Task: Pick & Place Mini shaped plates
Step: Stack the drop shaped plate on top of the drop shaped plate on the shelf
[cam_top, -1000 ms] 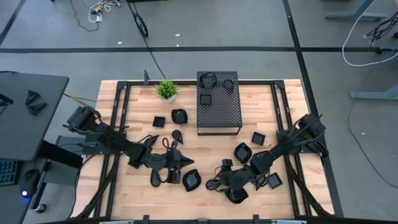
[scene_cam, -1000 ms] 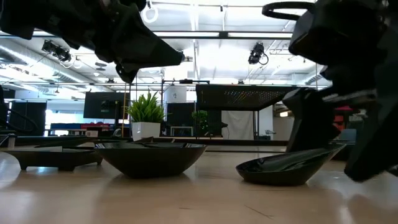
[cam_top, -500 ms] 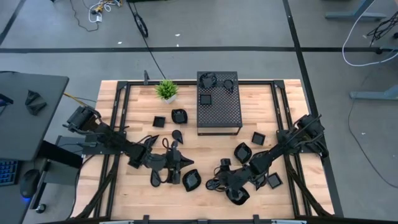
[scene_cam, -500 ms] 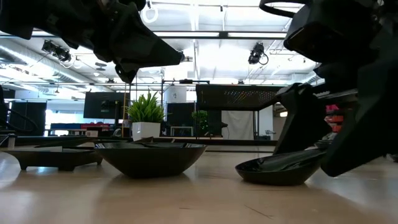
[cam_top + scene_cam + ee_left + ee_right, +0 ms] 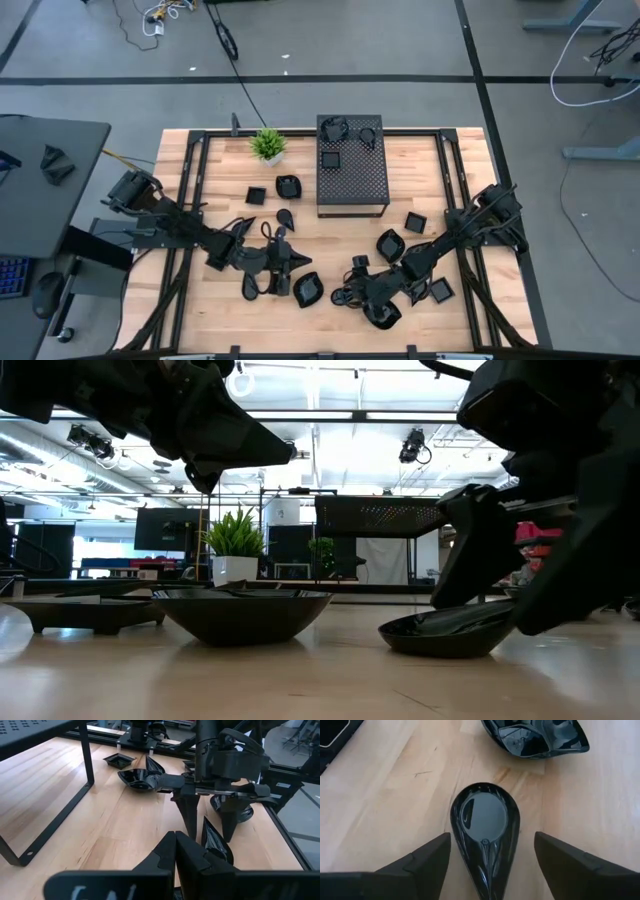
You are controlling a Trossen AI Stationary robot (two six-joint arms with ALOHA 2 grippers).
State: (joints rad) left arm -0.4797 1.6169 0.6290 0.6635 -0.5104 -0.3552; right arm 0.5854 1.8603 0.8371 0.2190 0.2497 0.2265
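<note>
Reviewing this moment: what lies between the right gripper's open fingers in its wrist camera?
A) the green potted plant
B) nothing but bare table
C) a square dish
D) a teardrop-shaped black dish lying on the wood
D: in the right wrist view the right gripper stands open with its fingers on either side of a glossy teardrop dish that lies flat on the wooden table; the fingers have not closed on it.

Overhead camera: straight down, far, whole desk (image 5: 330, 230) and both arms. Low camera: at desk-top height, level, very close to the dishes, room behind. Left wrist camera: forward across the desk toward the other arm. Right wrist camera: close, steeply down — teardrop plate (image 5: 485, 827) shared with the left wrist view (image 5: 216, 841).
</note>
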